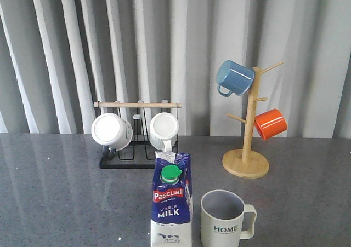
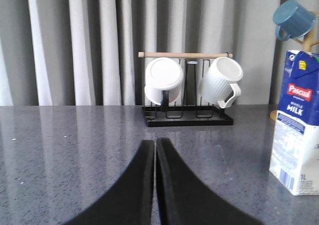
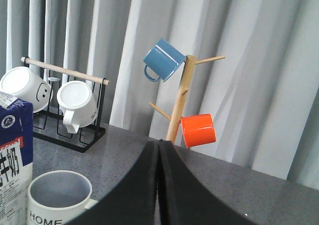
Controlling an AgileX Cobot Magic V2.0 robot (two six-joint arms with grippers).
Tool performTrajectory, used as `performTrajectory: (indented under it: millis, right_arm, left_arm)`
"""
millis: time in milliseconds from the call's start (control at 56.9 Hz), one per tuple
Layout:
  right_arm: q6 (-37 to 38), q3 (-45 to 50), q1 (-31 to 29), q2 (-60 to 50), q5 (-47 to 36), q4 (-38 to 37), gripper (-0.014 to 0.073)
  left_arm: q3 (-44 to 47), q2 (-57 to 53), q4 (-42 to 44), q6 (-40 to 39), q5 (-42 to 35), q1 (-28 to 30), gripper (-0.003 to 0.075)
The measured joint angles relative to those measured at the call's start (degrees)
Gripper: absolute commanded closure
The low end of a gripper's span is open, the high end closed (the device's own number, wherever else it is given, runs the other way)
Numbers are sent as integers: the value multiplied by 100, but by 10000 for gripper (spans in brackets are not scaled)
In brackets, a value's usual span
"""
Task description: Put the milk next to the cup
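Note:
The milk, a tall blue-and-white carton with a green cap and red Pascual band, stands upright at the table's front, just left of the cup, a cream mug lettered HOME with its handle to the right. A small gap separates them. The milk also shows in the left wrist view and in the right wrist view, the cup in the right wrist view. My left gripper is shut and empty, to the left of the milk. My right gripper is shut and empty, to the right of the cup. Neither gripper shows in the front view.
A black rack with a wooden bar holds two white mugs behind the milk. A wooden mug tree at the back right carries a blue mug and an orange mug. Grey curtains hang behind the dark grey table.

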Motion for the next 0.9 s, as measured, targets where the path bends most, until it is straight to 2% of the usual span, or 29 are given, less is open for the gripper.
performTrajectory:
  millis: [141, 440, 897]
  right_arm:
    - [0, 0, 0, 0, 0, 0, 598]
    - [0, 0, 0, 0, 1, 0, 598]
    - [0, 0, 0, 0, 1, 0, 598]
  left_arm:
    - [0, -512, 385, -294, 585, 273, 727]
    - [0, -915, 541, -345, 1377, 319, 727]
    - [0, -915, 555, -385, 1478, 319, 727]
